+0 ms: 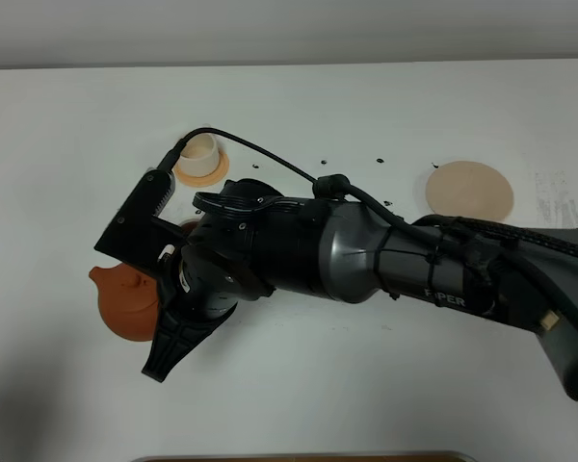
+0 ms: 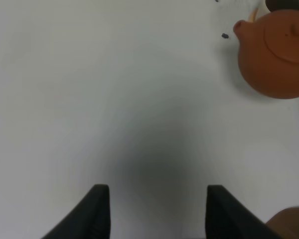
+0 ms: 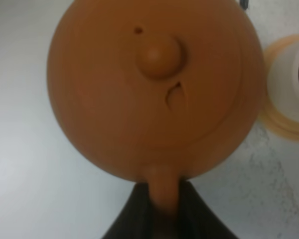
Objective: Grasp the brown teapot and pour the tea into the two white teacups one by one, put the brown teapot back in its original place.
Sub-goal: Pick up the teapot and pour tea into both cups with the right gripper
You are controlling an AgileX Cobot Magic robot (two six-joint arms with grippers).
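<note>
The brown teapot (image 1: 123, 300) sits at the left of the exterior high view, its spout pointing left. My right gripper (image 1: 162, 306) reaches across the middle to it. The right wrist view shows the teapot (image 3: 154, 84) lid-up, its handle clamped in my right gripper (image 3: 162, 201), which is shut on it. One white teacup (image 1: 200, 154) stands on an orange coaster behind the arm. Beside the pot, a teacup (image 3: 289, 82) on its coaster holds dark liquid. The cream saucer (image 1: 469, 190) lies bare at the right. My left gripper (image 2: 153, 214) is open over bare table, with the teapot (image 2: 276, 55) farther off.
My right arm (image 1: 385, 255) covers the table's middle, and a sliver of orange coaster (image 1: 189, 225) shows at its edge. Small dark specks (image 1: 378, 160) dot the white table. A brown wooden edge (image 1: 299, 457) runs along the near side.
</note>
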